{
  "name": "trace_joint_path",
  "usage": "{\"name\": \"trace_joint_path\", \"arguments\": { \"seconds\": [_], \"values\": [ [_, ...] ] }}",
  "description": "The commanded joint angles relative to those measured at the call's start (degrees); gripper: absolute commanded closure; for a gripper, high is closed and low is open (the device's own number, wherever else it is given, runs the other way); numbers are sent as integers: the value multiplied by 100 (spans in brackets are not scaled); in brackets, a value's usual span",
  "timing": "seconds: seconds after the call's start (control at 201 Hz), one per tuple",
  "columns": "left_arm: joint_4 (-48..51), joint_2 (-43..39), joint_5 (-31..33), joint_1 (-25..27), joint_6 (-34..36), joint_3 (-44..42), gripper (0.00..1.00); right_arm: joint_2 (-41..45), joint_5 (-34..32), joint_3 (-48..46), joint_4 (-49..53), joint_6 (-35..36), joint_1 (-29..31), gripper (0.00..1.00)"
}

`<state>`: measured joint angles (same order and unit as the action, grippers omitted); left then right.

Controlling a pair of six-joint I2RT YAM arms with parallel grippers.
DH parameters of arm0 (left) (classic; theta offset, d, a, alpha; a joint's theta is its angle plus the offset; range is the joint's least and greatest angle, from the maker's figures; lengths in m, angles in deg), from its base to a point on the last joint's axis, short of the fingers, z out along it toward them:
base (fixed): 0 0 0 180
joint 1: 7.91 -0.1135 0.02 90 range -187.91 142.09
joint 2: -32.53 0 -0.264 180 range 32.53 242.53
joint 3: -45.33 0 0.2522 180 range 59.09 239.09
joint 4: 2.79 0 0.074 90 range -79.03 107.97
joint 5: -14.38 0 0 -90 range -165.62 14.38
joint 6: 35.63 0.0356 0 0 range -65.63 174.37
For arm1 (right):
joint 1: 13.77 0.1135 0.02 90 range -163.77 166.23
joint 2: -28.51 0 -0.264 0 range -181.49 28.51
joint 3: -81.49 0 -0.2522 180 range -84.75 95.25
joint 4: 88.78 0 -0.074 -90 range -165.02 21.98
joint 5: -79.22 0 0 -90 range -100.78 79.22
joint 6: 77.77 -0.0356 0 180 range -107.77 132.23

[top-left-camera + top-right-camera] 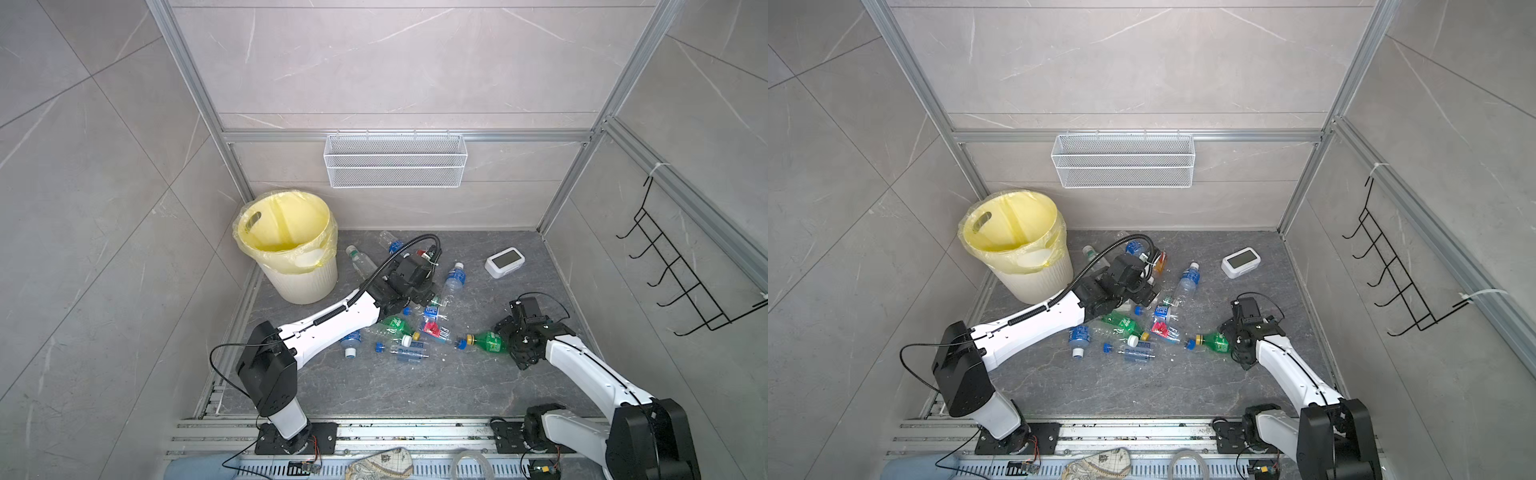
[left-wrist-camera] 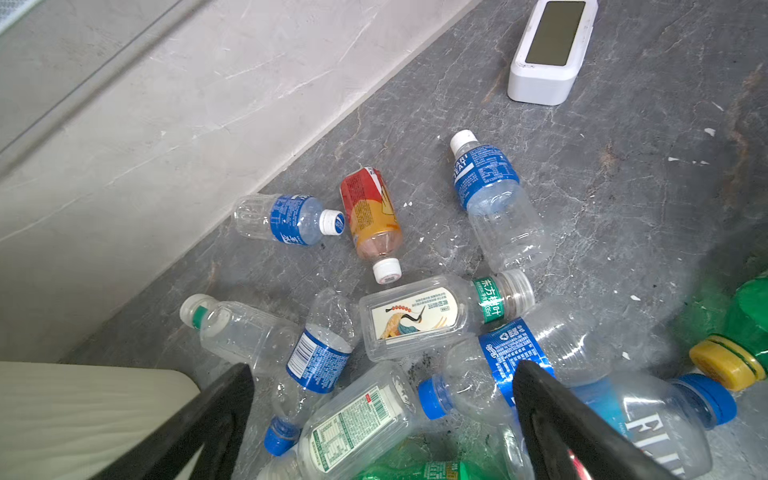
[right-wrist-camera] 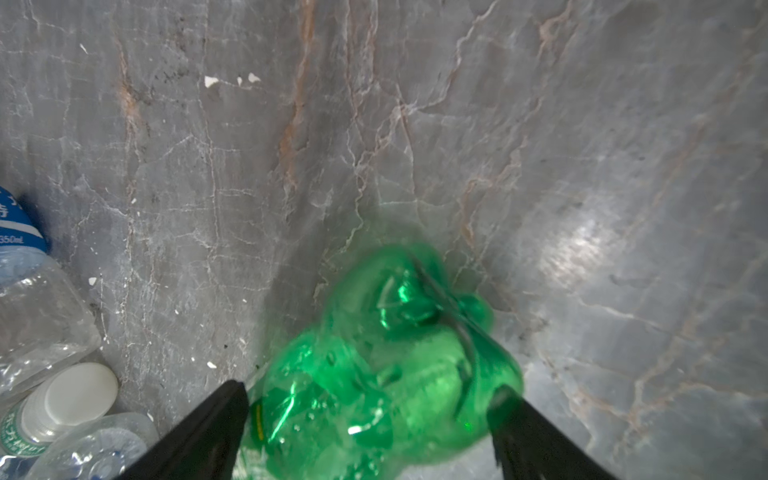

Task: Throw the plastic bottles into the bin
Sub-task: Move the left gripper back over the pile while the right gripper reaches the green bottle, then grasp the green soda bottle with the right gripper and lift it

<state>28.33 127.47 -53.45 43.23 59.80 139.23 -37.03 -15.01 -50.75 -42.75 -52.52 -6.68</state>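
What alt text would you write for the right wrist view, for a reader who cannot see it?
A crumpled green bottle lies on the grey marbled floor between the two black fingers of the right tool; whether they grip it is unclear. Clear bottles, one blue-labelled, crowd one edge.

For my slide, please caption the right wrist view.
Right end effector flanks a crumpled green bottle lying on the grey stone-patterned surface.
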Motion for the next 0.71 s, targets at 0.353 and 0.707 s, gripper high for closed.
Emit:
{"name": "trace_joint_path", "arguments": {
  "seconds": [0.353, 0.707],
  "values": [
    [-81, -217, -426, 11, -496, -70, 0, -550, 140, -143, -868, 273, -295, 23],
    [-23, -413, -988, 11, -802, -205, 0, -518, 144, 122, -1095, 802, -305, 39]
  ]
}}
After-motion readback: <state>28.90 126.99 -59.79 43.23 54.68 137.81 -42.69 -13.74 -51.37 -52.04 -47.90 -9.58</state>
